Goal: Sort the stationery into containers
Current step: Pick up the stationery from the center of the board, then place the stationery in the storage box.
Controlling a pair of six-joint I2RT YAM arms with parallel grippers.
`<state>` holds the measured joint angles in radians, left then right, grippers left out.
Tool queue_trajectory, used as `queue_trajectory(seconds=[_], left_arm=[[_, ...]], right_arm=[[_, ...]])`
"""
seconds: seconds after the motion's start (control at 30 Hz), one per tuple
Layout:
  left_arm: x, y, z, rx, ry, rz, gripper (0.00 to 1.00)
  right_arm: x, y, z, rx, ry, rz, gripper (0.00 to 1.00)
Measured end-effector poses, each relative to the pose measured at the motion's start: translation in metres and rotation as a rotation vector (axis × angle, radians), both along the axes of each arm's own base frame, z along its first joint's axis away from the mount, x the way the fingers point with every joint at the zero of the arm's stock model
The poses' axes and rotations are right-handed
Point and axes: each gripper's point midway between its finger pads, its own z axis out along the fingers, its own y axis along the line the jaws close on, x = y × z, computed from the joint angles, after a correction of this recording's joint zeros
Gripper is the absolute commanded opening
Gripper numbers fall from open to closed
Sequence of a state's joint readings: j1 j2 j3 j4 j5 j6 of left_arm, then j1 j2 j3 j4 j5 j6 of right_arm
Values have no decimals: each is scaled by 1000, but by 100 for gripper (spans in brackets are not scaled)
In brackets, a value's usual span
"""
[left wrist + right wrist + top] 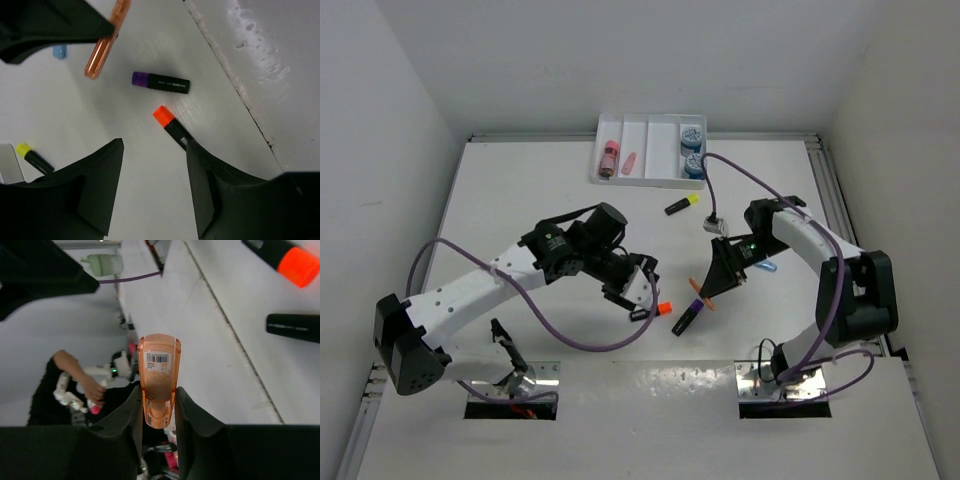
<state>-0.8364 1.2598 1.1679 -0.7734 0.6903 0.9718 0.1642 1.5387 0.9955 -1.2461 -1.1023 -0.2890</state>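
Peach eraser stick is clamped crosswise between the closed fingers of the right gripper, its barcoded end poking out past the fingertips and clear of the table. From above, it hangs well on the arm-base side of the white four-compartment tray, below the tray's right end.

Just beside it, farther still from the tray, the purple highlighter lies flat. Next to that lies the orange highlighter, with its orange cap well below and beyond the open fingertips of the left gripper. That gripper's jaws stand apart, and the pen's black end runs in under the inner edge of one finger.

The yellow highlighter lies alone just off the tray's near wall. A small light-blue piece sits by the right arm.

In the tray, one pink eraser fills the leftmost compartment, a paler one the next, and two blue round pieces the rightmost. The third is bare.

Mostly bare tabletop stretches between the tray and both grippers. The seam at the table's near edge runs close in front of the purple and orange highlighters.
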Motion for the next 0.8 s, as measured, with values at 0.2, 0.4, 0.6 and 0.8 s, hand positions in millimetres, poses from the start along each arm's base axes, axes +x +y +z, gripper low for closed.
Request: queue_trajectory(seconds=[0.2,0.4,0.6,0.8], left_arm=[[-27,-19,4,7,-112,-129,54],[-28,-38,24,-53,-187,-140,52],[-31,-55,20,-55,-216,-149,51],[-31,-65,8,-22,-235,-157,53]], right_arm=[[-11,11,8,75,88,32,0],[-22,17,15,89,86,70,0],[-31,19,20,92,63,98,0],[-38,20,19,78,45,129,0]])
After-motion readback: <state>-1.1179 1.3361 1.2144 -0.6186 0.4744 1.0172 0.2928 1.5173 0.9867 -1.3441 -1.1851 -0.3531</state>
